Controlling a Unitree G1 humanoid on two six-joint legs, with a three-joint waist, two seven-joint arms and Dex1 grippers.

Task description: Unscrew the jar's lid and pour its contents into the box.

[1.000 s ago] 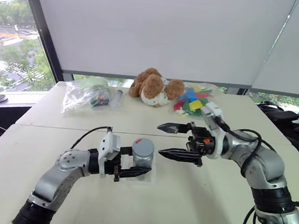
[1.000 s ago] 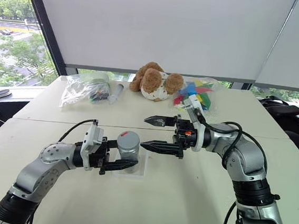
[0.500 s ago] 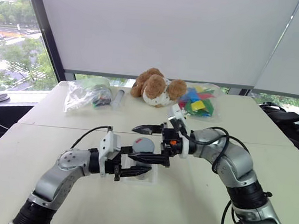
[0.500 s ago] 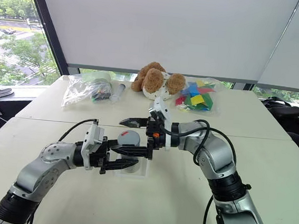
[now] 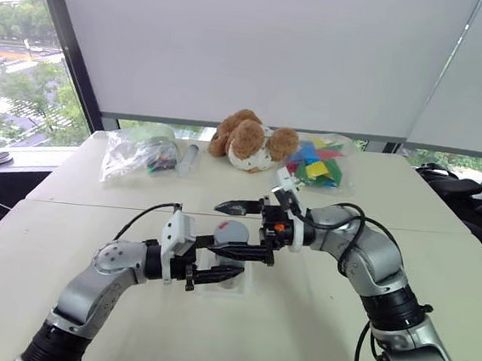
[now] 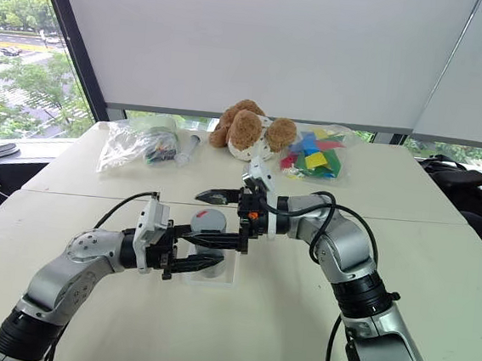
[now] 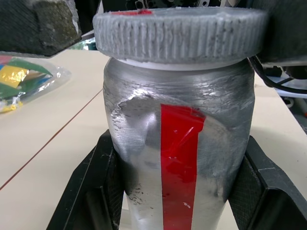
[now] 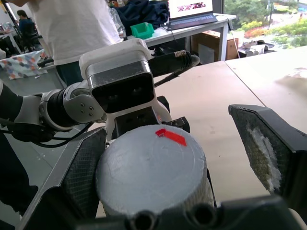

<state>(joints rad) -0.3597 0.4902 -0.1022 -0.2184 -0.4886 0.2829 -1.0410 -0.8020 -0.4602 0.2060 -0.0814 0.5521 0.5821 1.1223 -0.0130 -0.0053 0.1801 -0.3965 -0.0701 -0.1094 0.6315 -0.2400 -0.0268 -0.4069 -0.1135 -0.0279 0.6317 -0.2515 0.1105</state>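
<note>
The grey-silver jar (image 7: 182, 143) with a red stripe is upright, and my left gripper (image 5: 216, 259) is shut on its body, its pads (image 7: 96, 191) pressing both sides. It hangs just above the clear box (image 6: 217, 275) on the table. The ribbed lid (image 8: 151, 167) is on the jar, with a red mark on top. Reaching in from the right, my right gripper (image 5: 217, 228) is open, one finger (image 8: 86, 167) close beside the lid and the other (image 8: 264, 143) well apart from it. The contents are hidden inside the jar.
A teddy bear (image 5: 249, 143) lies at the back of the table between a clear bag (image 5: 137, 153) with a clear tube (image 5: 190, 157) beside it and a bag of coloured blocks (image 5: 315, 162). A person in a white shirt (image 8: 72, 24) stands beyond the table.
My right gripper has swung left from beside the jar until its open fingers straddle the lid. The left gripper and the jar have stayed put.
</note>
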